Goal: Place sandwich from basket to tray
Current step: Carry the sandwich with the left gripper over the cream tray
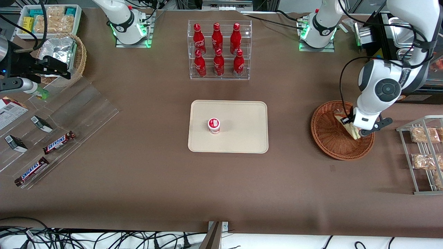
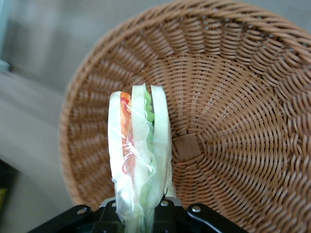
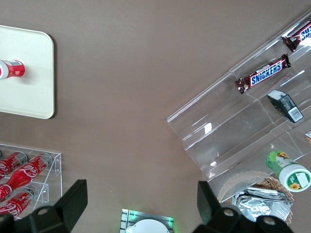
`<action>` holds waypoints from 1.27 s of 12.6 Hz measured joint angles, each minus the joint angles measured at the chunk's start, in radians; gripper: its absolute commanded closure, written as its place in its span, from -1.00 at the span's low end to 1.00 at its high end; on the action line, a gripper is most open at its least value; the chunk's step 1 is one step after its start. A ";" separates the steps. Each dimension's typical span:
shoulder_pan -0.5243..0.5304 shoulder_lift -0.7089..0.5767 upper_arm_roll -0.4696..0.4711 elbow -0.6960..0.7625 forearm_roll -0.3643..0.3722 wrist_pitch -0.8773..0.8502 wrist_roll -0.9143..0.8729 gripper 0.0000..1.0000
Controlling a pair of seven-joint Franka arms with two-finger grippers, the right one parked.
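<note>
The sandwich [image 2: 138, 155], wrapped in clear film with red, pink and green filling along its cut edge, stands on edge between the jaws of my left gripper [image 2: 141, 219], which is shut on it. In the front view the gripper [image 1: 360, 133] and the sandwich [image 1: 350, 128] hang over the reddish-brown wicker basket [image 1: 328, 138], on its side toward the working arm's end of the table. I cannot tell whether the sandwich still touches the basket's weave [image 2: 233, 97]. The cream tray [image 1: 242, 138] lies at the table's middle, well apart from the basket.
A small red-and-white cup [image 1: 214, 125] stands on the tray. A clear rack of red bottles [image 1: 219, 50] is farther from the front camera than the tray. A wire rack with snack packets [image 1: 422, 155] sits beside the basket. A clear stand with Snickers bars [image 1: 59, 142] lies toward the parked arm's end.
</note>
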 measured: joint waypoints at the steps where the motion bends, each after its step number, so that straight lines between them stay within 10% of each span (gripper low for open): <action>1: 0.001 -0.018 -0.003 0.029 -0.007 -0.059 0.054 1.00; 6: 0.001 -0.051 -0.099 0.248 -0.123 -0.319 0.292 1.00; 16: -0.067 0.005 -0.476 0.376 -0.172 -0.333 0.210 1.00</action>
